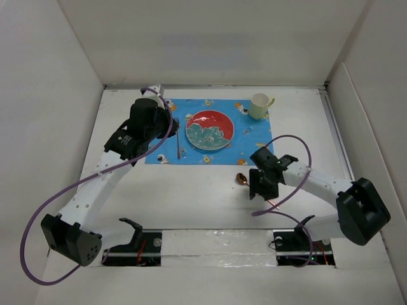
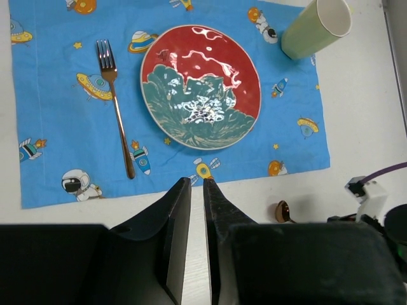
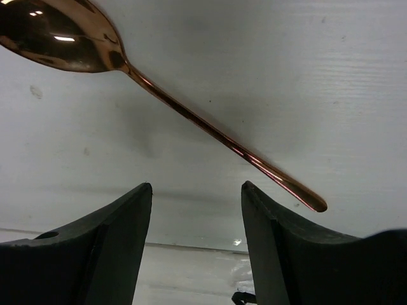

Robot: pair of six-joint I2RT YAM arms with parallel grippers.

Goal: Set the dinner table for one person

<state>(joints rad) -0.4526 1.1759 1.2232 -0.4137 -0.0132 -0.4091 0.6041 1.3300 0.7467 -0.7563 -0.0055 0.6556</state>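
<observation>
Three pieces are sitting on the placemat point(image 2: 57, 146); one is waiting outside it.
One plate point(image 2: 200, 86), one fork point(image 2: 116, 105) and one cup point(image 2: 316, 27) are sitting placed; the single spoon point(image 3: 159, 95) is lying on the bare dinner table point(image 1: 191, 203). Right gripper point(image 3: 196, 185) is hovering over it, jaws wide, probably not touching; left gripper point(image 2: 196, 183) is hanging narrow and empty.

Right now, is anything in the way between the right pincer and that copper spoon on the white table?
Nothing visible. The spoon lies on the bare dinner table just ahead of the open right pincer, with no other thing between them. Its handle slants across, touching neither finger.
</observation>
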